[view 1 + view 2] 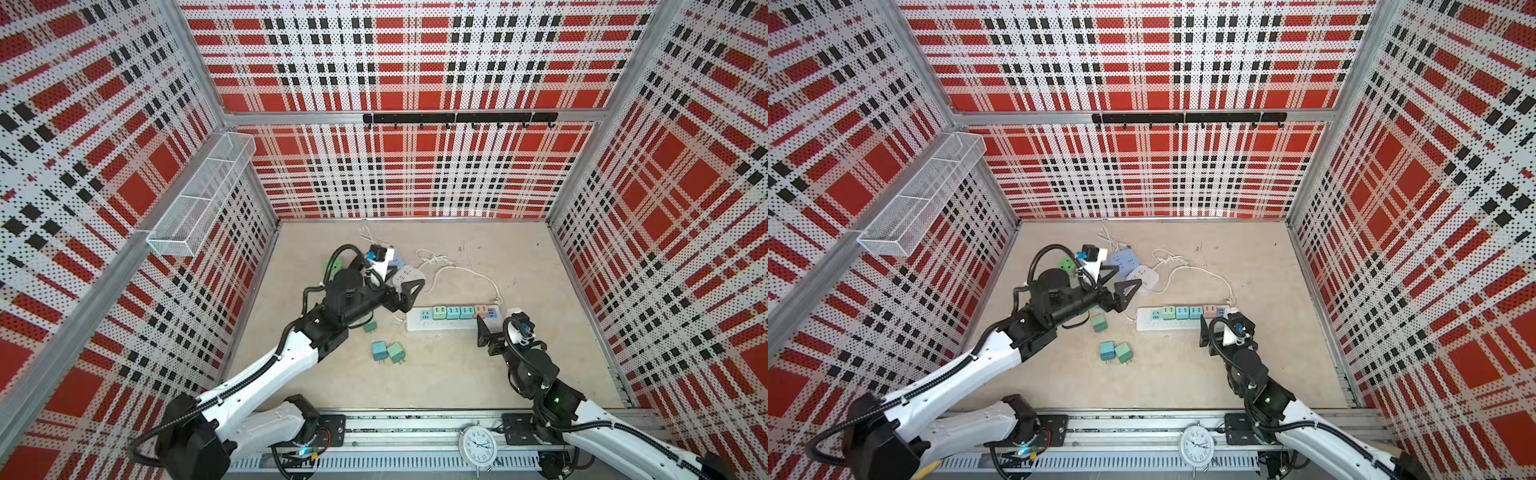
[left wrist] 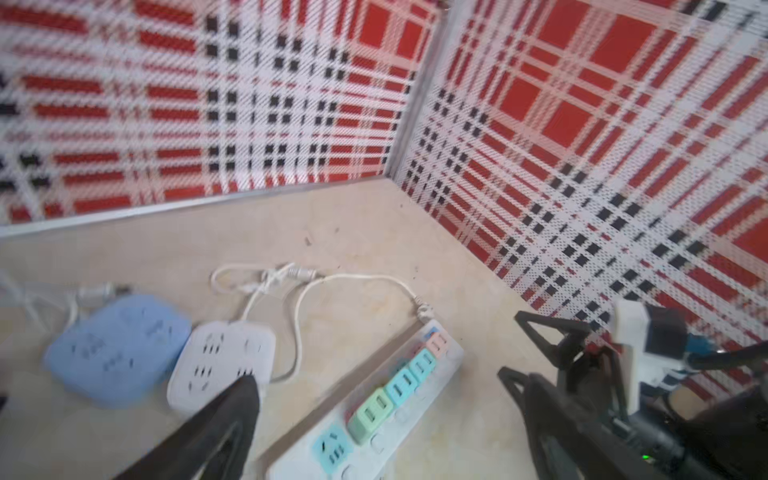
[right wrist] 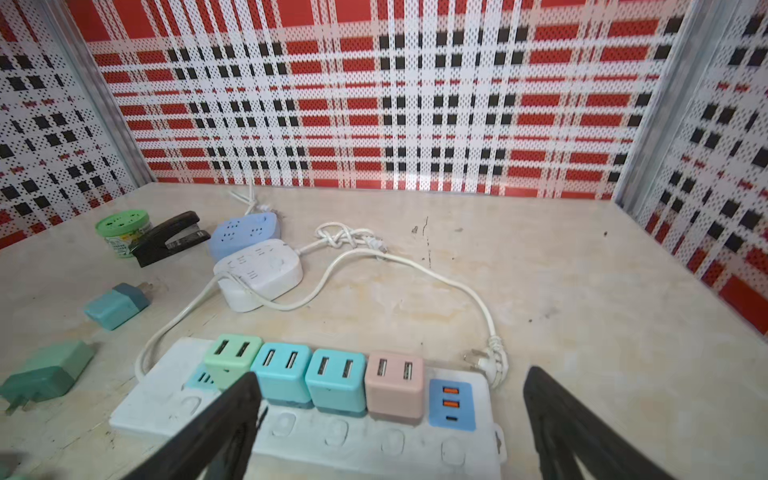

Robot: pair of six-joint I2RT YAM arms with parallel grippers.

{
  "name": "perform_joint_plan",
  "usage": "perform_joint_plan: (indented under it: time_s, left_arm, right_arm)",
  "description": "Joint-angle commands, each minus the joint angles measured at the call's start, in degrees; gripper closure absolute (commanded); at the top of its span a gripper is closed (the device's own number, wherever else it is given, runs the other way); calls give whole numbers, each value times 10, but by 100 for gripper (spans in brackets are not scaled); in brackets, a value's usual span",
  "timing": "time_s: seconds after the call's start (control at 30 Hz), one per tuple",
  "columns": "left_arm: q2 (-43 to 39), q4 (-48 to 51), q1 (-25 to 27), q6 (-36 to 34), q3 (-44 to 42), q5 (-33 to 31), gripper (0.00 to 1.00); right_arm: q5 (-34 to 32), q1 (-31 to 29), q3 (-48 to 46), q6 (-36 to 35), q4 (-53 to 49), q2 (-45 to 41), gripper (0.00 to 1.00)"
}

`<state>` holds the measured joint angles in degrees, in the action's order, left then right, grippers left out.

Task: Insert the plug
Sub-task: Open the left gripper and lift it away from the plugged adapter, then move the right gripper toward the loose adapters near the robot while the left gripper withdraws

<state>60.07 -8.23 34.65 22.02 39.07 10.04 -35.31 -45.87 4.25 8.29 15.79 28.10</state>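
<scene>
A white power strip (image 1: 440,325) (image 3: 374,449) lies mid-table with a green plug (image 3: 232,355), two teal plugs (image 3: 284,370) and a pink plug (image 3: 395,384) seated in a row. The socket (image 3: 199,379) at its left end is bare. Three loose plugs (image 1: 370,327) (image 1: 379,351) (image 1: 395,352) lie in front of the strip's left end. My left gripper (image 1: 405,296) (image 2: 378,395) hovers open above the strip's left end, holding nothing. My right gripper (image 1: 486,336) (image 3: 390,374) stands open at the strip's right end, its fingers (image 3: 232,415) well above the table and short of the seated plugs.
A blue socket block (image 3: 245,235), a white socket block (image 3: 259,270), a green round socket (image 3: 122,230) and a black stapler (image 3: 170,239) sit at the back left. A knotted white cable (image 3: 415,266) loops behind the strip. A clock (image 1: 478,444) sits at the front rail.
</scene>
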Motion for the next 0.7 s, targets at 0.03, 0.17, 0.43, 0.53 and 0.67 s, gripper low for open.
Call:
perform_joint_plan:
  time_s: [0.03, 0.17, 0.43, 0.53, 0.67]
  left_arm:
    - [-57, -67, -63, 170, -116, -106, 1]
    - [-140, -30, -79, 156, -167, -313, 1]
    - [-225, 103, -48, 258, -150, -564, 1]
    - [-197, 219, -59, 310, -98, -570, 1]
    - [-172, 228, -106, 222, -50, -415, 1]
  right_arm:
    - [52, -1, 78, 143, -120, 30, 11]
    - [68, -39, 132, 234, -177, 105, 20]
    - [-92, -209, 323, 397, -290, 362, 6]
    - [-86, -213, 420, 439, -368, 447, 0]
    - [-89, -222, 446, 401, -323, 509, 0]
